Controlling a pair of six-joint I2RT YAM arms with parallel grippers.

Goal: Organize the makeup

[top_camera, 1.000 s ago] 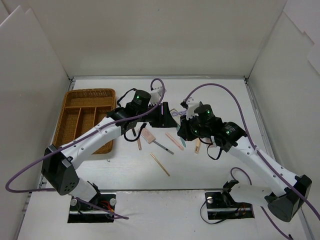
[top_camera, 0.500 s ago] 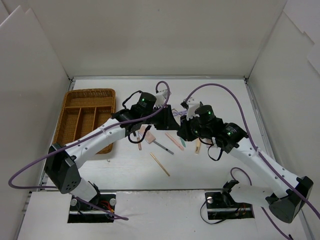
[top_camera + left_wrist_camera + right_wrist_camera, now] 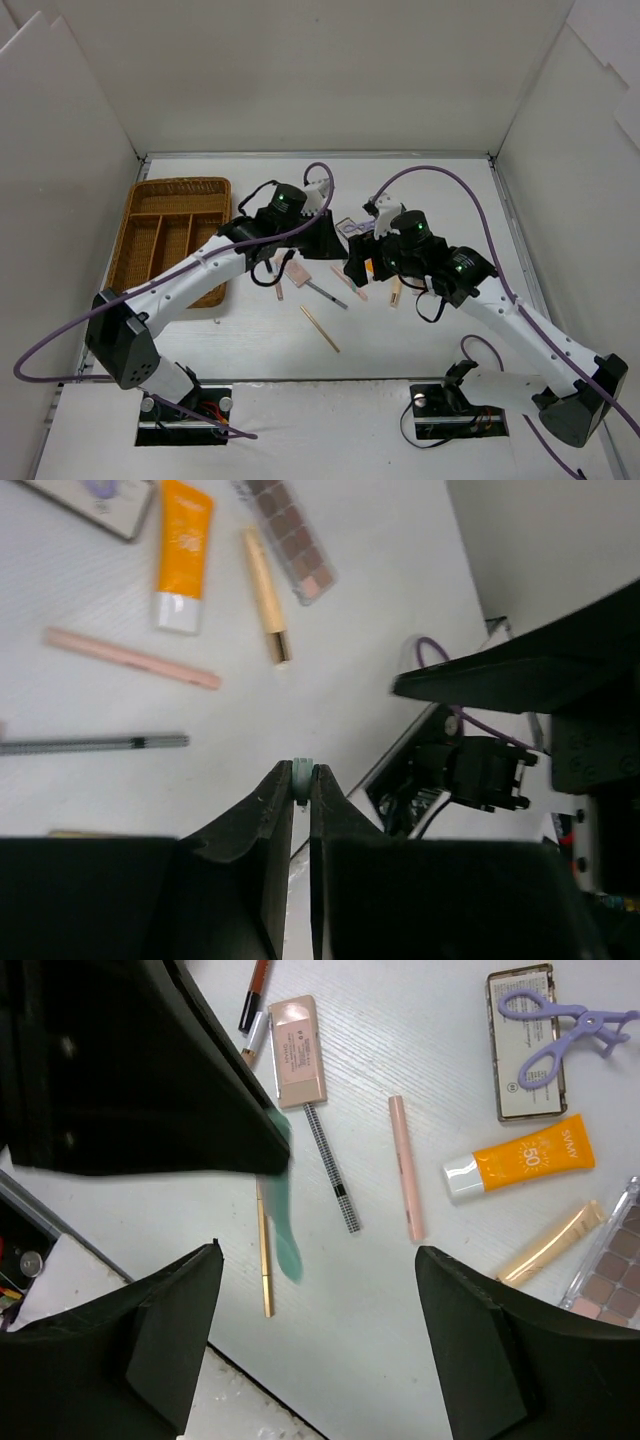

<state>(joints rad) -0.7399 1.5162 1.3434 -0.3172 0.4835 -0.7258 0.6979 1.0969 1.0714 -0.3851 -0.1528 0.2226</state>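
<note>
Pinching a teal stick over the scattered makeup

We look down on a white table with a faint streaked grain, boxed in by plain white panel walls. A brown wicker divided tray sits at its far left.

The left gripper has its black fingers pressed together on a slim teal-green stick, which hangs above the tabletop. The right gripper faces it, its matte black fingers spread wide and holding nothing.

The rest of the makeup lies flat mid-table, right of the tray:
- a glossy orange squeeze tube with a white cap
- a flat pink rectangular compact
- a thin black-and-white checked pencil
- a pale pink pencil
- a thin gold stick
- a cream cylindrical tube
- a long brown eyeshadow palette of small square pans
- a dark-edged rectangular makeup case, with a lilac scissor-handled curler resting on top of it
</note>
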